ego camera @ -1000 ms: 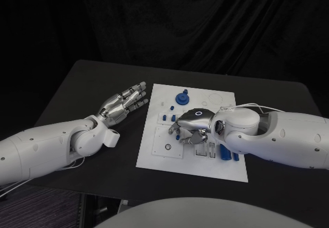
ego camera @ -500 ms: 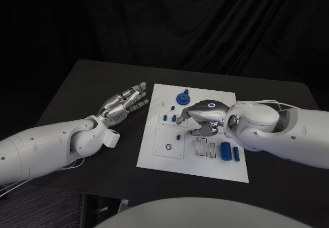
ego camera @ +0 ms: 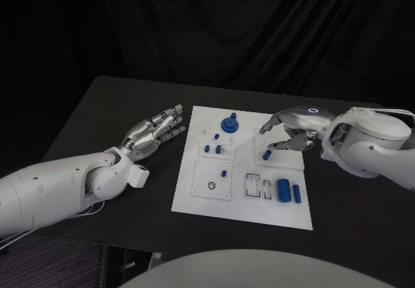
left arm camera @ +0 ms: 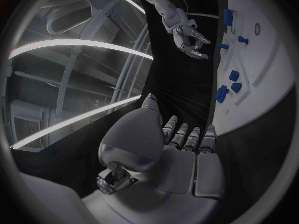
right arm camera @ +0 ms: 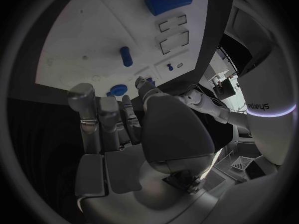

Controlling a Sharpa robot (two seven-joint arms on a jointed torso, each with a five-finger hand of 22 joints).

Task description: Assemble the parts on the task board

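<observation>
While the right hand (ego camera: 292, 129) hovers over the far right part of the white board (ego camera: 201, 203), its fingers are curled loosely downward with gaps between them, and I can't see anything pinched in them. Just under those fingertips a small blue peg (ego camera: 267, 155) lies on the board, and no finger touches it. Over on the other side, the left hand (ego camera: 156, 132) is held spread above the black table (ego camera: 104, 108) just beside the board's left edge, holding nothing.

Across the board the blue pieces are scattered: a round knob (ego camera: 230, 124) near the far edge, small pegs (ego camera: 213, 148) in the middle block, one stub (ego camera: 224, 174) standing in the near-left plate, and two longer bars (ego camera: 289, 192) lying near the right edge.

Now the risk. That little peg is small and round, so a slightly off-centre pinch could roll it away or flick it off the board. With nothing steadying the board, a downward push might also nudge it and jostle the loose bars.
</observation>
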